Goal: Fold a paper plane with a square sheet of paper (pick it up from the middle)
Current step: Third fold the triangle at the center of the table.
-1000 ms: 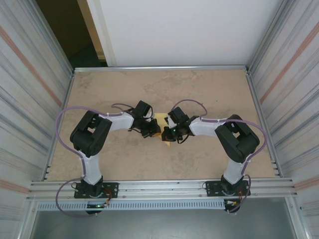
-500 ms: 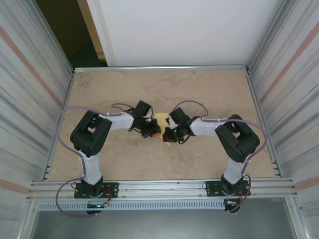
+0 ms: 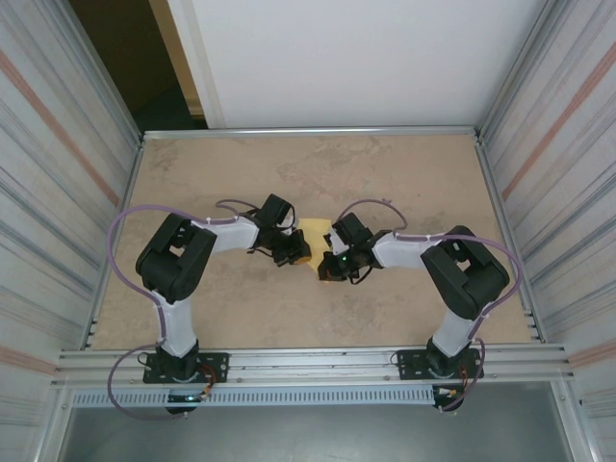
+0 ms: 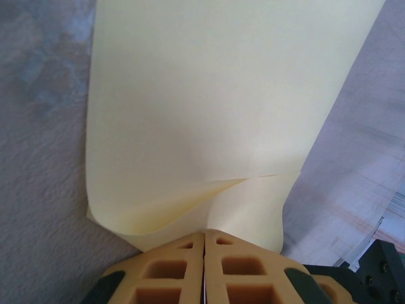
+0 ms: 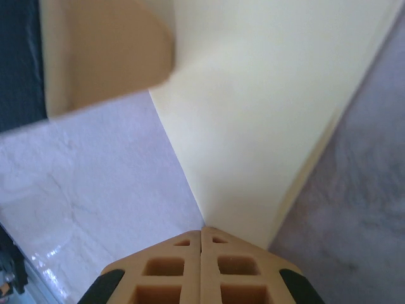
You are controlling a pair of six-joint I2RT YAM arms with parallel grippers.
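Note:
The square sheet of paper (image 3: 311, 229) is pale yellow and lies between both grippers on the middle of the table. My left gripper (image 4: 204, 233) is shut on its near edge, where the sheet (image 4: 209, 95) curls over itself in a loose fold. My right gripper (image 5: 202, 229) is shut on a pointed edge of the sheet (image 5: 266, 114), which runs away from the jaws as a flat panel. From above, the left gripper (image 3: 298, 254) and right gripper (image 3: 327, 269) nearly meet. The paper plane is not yet finished.
The mottled tan tabletop (image 3: 221, 173) lies open around the arms. Corrugated metal walls (image 3: 58, 192) close both sides, with a white panel (image 3: 346, 58) at the back. A tan finger of the left gripper (image 5: 101, 50) shows close by in the right wrist view.
The right gripper has shifted slightly right and toward the near edge, still shut on the paper. The left arm has stayed put.

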